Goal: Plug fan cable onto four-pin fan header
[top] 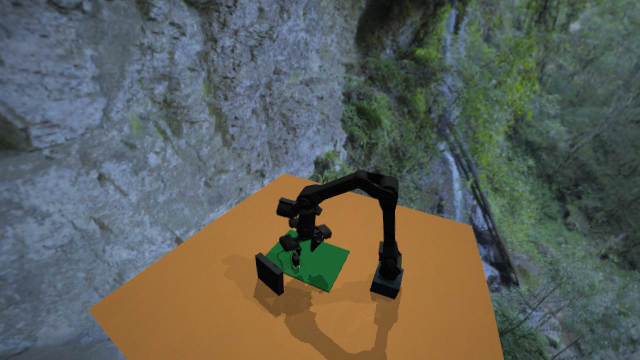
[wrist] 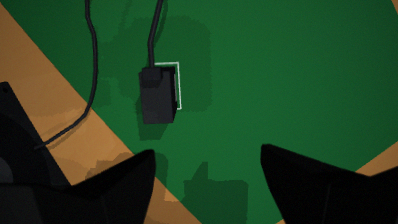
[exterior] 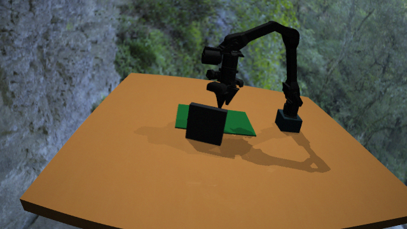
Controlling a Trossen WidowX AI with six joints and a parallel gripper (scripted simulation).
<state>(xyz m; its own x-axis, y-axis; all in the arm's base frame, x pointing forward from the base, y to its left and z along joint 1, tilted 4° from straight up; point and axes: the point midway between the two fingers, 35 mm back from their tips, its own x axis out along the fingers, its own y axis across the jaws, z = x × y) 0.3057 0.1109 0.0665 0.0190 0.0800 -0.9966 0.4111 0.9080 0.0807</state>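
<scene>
My gripper point(top: 306, 250) point(exterior: 223, 105) point(wrist: 208, 156) is open and empty, above the green board point(top: 332, 256) point(exterior: 240, 121) point(wrist: 300, 75). The black plug point(top: 296, 260) point(wrist: 158, 100) stands on the board at the white outline point(wrist: 179, 86), clear of both fingers; in the wrist view it is left of and beyond the fingertips. The plug covers the header, so its pins are hidden and the plug's depth cannot be told. The thin black cable point(wrist: 95, 60) runs from the plug out of the wrist view and back to the fan point(top: 270, 275) point(exterior: 206, 124) point(wrist: 25, 145).
The fan stands upright on the orange table point(top: 200, 300) point(exterior: 111, 178) at the board's edge, close to the plug. It hides part of the board in the exterior view. The arm's base point(top: 386, 286) point(exterior: 289, 121) is at the board's other side. The cable loops between fan and plug.
</scene>
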